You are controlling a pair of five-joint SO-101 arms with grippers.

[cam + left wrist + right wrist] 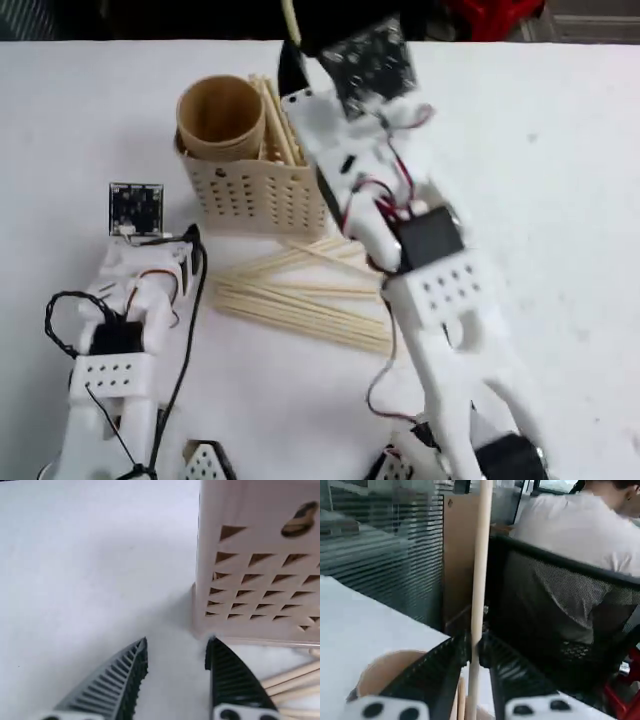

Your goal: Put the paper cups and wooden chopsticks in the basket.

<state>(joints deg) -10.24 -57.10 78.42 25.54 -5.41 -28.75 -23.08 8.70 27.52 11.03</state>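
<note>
While your right gripper (475, 646) hangs over the basket (262, 195), its two dark fingers are pinched tight on one chopstick (481, 555). That chopstick is a thin, pale stick of wood, smooth and round. It stands straight up between the fingers, and its lower end goes down beside the paper cups (220, 112).

You can see the cups sitting inside the basket, one inside the other, open side up. They are light brown with a round rim, and they fill the end of the basket nearer the left edge of the table (560, 150). Just beside them, in the same basket, more chopsticks (276, 125) stand on end.

The basket is cream, with rows of small holes in its wall. It stands near the far edge of the table, a little left of the middle.

On its near side, a heap of loose chopsticks (300, 295) lies flat around the middle of the table. Most lie side by side and a few cross over. Some ends come close to the basket wall.

Your left gripper (176, 647) is low over the table, just beside the basket's near left corner. Its fingers are spread apart with nothing between them, and you see white table in the gap. The loose chopsticks' ends lie close by one finger.
</note>
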